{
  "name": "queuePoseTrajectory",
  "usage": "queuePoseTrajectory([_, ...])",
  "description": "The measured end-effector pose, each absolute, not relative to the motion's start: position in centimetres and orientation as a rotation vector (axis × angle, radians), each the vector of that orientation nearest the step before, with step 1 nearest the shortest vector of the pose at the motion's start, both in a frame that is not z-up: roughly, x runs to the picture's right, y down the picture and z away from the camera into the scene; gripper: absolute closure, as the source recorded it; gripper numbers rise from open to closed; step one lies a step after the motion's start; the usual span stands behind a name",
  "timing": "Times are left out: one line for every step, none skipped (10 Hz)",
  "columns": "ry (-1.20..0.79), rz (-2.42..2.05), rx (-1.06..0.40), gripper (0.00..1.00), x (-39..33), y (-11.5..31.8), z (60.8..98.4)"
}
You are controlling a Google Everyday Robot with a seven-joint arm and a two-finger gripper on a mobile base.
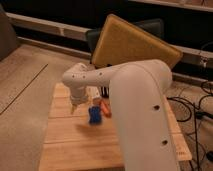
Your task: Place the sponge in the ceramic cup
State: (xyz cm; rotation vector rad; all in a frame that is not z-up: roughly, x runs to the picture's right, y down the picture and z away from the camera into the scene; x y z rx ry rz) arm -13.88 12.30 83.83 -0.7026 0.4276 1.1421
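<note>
- On the wooden table (65,145), the sponge (93,115) stands as a small blue block near the middle of the surface. It is just left of an orange stick-like item (106,108) and just in front of a white oblong object (93,94).
- The ceramic cup does not show in this view. The robot's white arm (145,100) crosses the right half of the table and covers the area where a cup could stand. No part of the sponge can be seen inside any vessel.
- The gripper (75,106) hangs below the wrist joint, low over the table. It is just left of the sponge and slightly behind it.
- Tool state: it cannot be told whether the gripper is wide or narrow. The sponge appears to rest on the wood apart from the gripper, but contact cannot be ruled out.
- Step in hand, as a judgement: positioning for the pick. The sponge lies outside the cup and the gripper is close beside it.
- Requirements for the next move, as a judgement:
  - Centre the gripper over the sponge.
  - Keep clear of the orange item and the white object, which crowd its right and rear sides.
  - Close on the soft block gently, since it is likely to compress.
</note>
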Motion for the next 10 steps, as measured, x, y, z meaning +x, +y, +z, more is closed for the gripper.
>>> queuePoseTrajectory([0.468,1.132,-0.714,0.35,-13.2,12.9,84.7])
queuePoseTrajectory([0.504,1.121,-0.72,0.35,-12.5,13.3,85.2])
queuePoseTrajectory([0.541,1.116,-0.727,0.35,-11.8,13.6,85.7])
queuePoseTrajectory([0.585,1.115,-0.74,0.35,-10.9,14.1,86.0])
queuePoseTrajectory([0.62,1.112,-0.751,0.35,-10.3,14.6,86.2])
queuePoseTrajectory([0.665,1.101,-0.763,0.35,-9.5,15.0,86.5])
queuePoseTrajectory([0.692,1.098,-0.769,0.35,-8.8,15.0,86.8])
queuePoseTrajectory([0.707,1.1,-0.772,0.35,-8.4,14.9,87.0])
queuePoseTrajectory([0.723,1.105,-0.776,0.35,-8.0,14.8,87.3])
queuePoseTrajectory([0.733,1.11,-0.782,0.35,-7.8,14.8,87.6])
